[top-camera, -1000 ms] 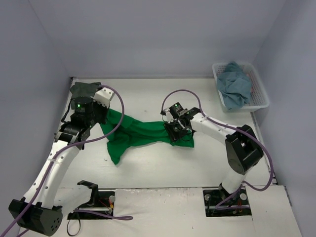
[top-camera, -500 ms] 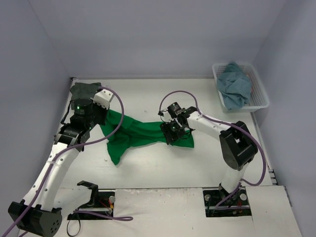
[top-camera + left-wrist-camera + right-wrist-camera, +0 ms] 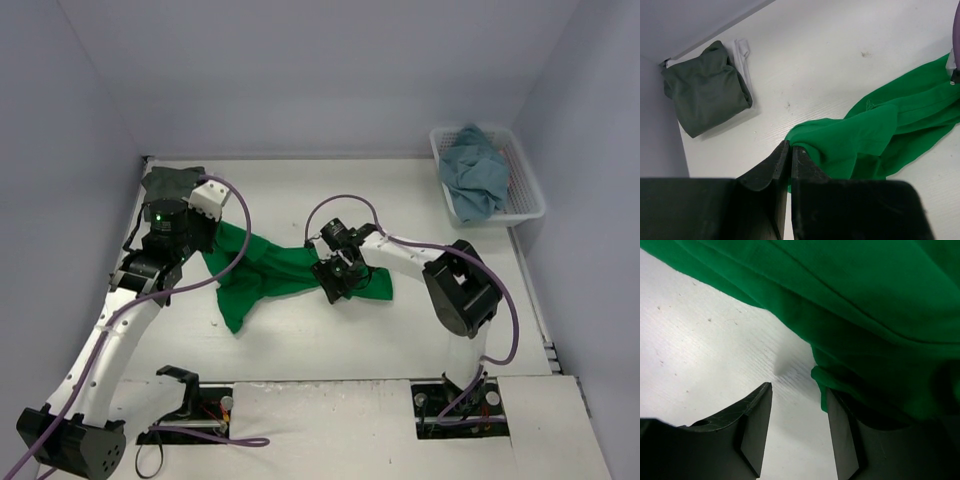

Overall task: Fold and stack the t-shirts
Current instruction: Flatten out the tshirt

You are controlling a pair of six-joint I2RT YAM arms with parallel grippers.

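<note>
With the left gripper [image 3: 790, 146] pinching the green shirt [image 3: 880, 135], the right gripper [image 3: 796, 391], jaws apart, should slide over what seems the hem [image 3: 821, 376] beside it.

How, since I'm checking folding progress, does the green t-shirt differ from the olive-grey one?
The green t-shirt lies rumpled and stretched across the table; the olive-grey t-shirt is a compact folded bundle in the far corner. The left gripper pinches the green t-shirt; no gripper touches the olive-grey t-shirt. Both are plain cloth.
</note>
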